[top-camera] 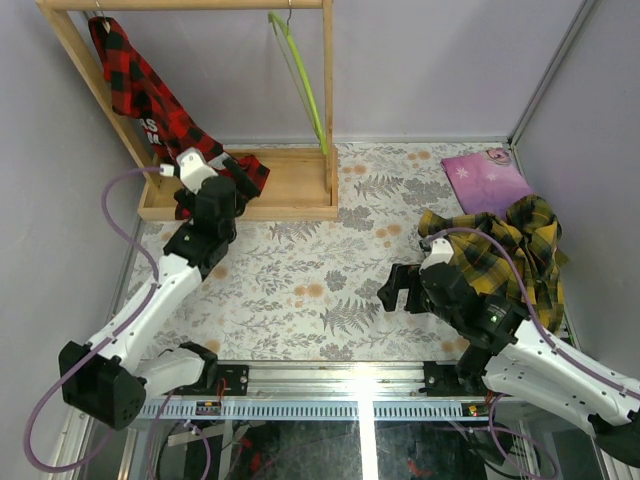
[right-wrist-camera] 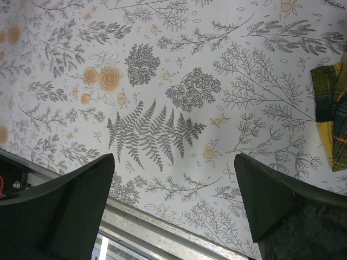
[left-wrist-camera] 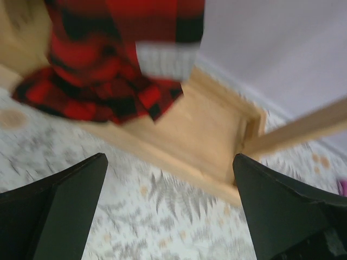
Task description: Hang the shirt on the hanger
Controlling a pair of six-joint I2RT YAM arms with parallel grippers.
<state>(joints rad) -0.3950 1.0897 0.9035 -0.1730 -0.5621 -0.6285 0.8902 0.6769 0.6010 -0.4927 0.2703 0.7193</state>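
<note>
The red-and-black shirt [top-camera: 150, 100] hangs from the top rail [top-camera: 200, 4] of the wooden rack [top-camera: 290, 190], which stands at the far left corner of the desk [top-camera: 300, 290]. Its top is up at the rail's left end. From there it runs down at a slant until the hem bunches on the rack's base board. I cannot make out what carries it at the rail, because the cloth covers that spot. So I cannot say the hanger is inside, though the shirt hangs as if something holds its shoulders. A green hanger [top-camera: 300, 80] dangles bare at the other end of the rail.

The left hand [left-wrist-camera: 169, 160] is spread wide with nothing in it. It hovers just in front of the rack's base, near the hem but not touching it. The right hand [right-wrist-camera: 174, 158] is just as wide open and empty, over patterned desk toward the near edge. A yellow plaid shirt [top-camera: 510, 250] lies heaped by the right edge, with a pink cloth [top-camera: 485, 178] beyond it toward the far right corner.

To my eye the job looks about finished: the shirt is up and both hands are free of it. What may be left is checking that it sits square, since the lower part sags onto the base rather than hanging clear.
</note>
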